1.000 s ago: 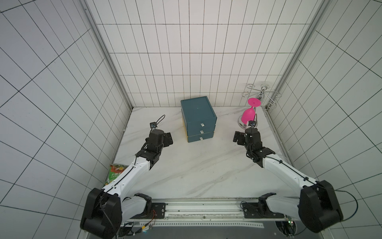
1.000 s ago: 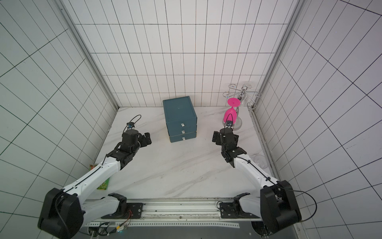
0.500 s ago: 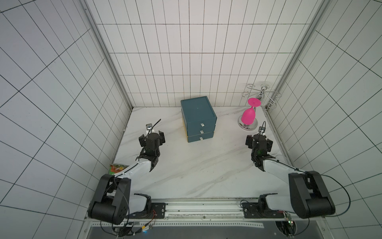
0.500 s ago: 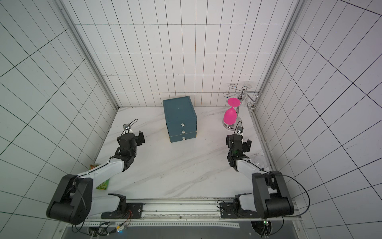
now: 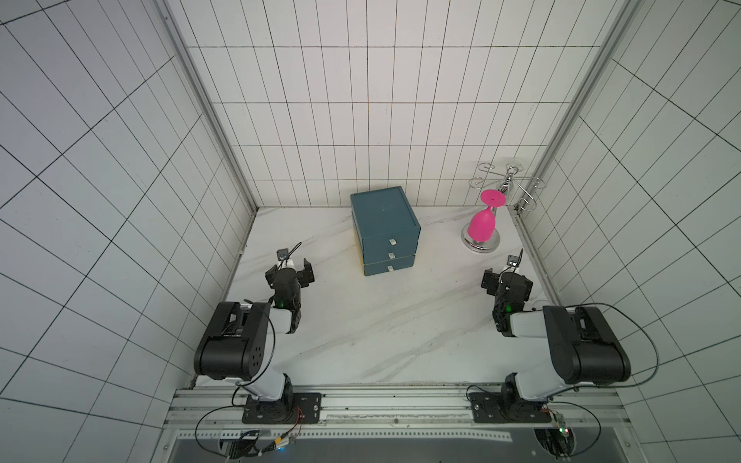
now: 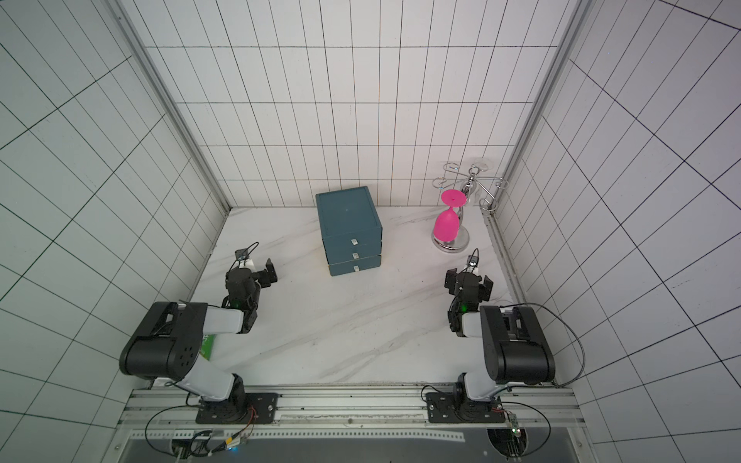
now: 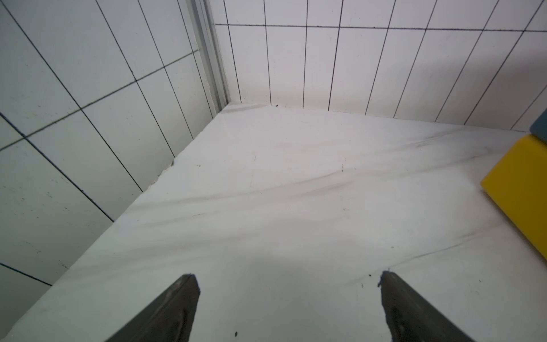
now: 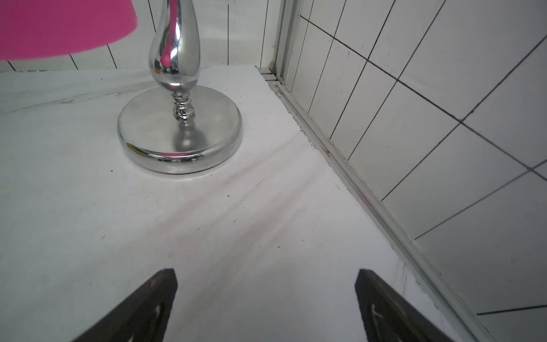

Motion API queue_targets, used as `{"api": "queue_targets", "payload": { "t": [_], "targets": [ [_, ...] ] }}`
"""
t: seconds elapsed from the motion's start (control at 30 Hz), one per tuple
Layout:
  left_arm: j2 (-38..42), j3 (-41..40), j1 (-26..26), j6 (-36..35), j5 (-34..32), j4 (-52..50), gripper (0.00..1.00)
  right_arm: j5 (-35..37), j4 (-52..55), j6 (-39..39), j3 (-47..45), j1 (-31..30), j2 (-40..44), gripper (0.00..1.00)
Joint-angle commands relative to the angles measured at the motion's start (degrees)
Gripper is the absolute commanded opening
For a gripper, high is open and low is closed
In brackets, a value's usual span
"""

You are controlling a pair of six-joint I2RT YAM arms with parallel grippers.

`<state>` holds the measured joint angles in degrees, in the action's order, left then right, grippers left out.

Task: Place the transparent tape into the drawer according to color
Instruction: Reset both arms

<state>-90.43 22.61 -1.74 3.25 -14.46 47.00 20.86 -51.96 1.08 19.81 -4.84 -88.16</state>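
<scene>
Left claw [image 5: 289,272]: released, jaws wide, nothing between them. The left wrist view shows bare surface [image 7: 296,207] ahead of the left claw [image 7: 287,277]. The arm sits folded close to its base.

Right claw [image 5: 508,280]: likewise released and empty, confirmed in the right wrist view [image 8: 266,271]. It is near the chrome stand [image 5: 481,242], which carries an inverted pink goblet [image 5: 483,226].

Cabinet [image 5: 385,216]: stands at the back middle of the surface, well apart from both claws. Its three drawers [image 5: 389,255] are all shut, fronts facing the rail, and each has a small pale pull [image 5: 389,268].

Transparent tape: faintly visible as a clear ring on the surface, just right of the right claw by the right wall. Its heading and long axis cannot be told. The insides of the shut drawers are hidden, so the colour sorting cannot be checked.

Assessment: the arms appear parked, and no grasp is in hand. If work remains, a drawer must first be drawn straight out by its pull, and the right claw must be kept clear of the stand.
</scene>
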Motion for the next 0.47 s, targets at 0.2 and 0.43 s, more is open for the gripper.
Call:
{"api": "queue_targets", "payload": {
  "t": [0.2, 0.43],
  "targets": [
    [1.03, 2.60, 0.68, 1.40, 3.26, -1.69, 0.98, -0.64, -1.72, 0.82, 1.44, 0.28, -0.07, 0.99],
    [1.05, 3.02, 1.12, 1.96, 3.45, -2.62, 0.98, -0.91, -1.20, 1.03, 1.73, 0.35, -0.12, 0.99]
  ]
}}
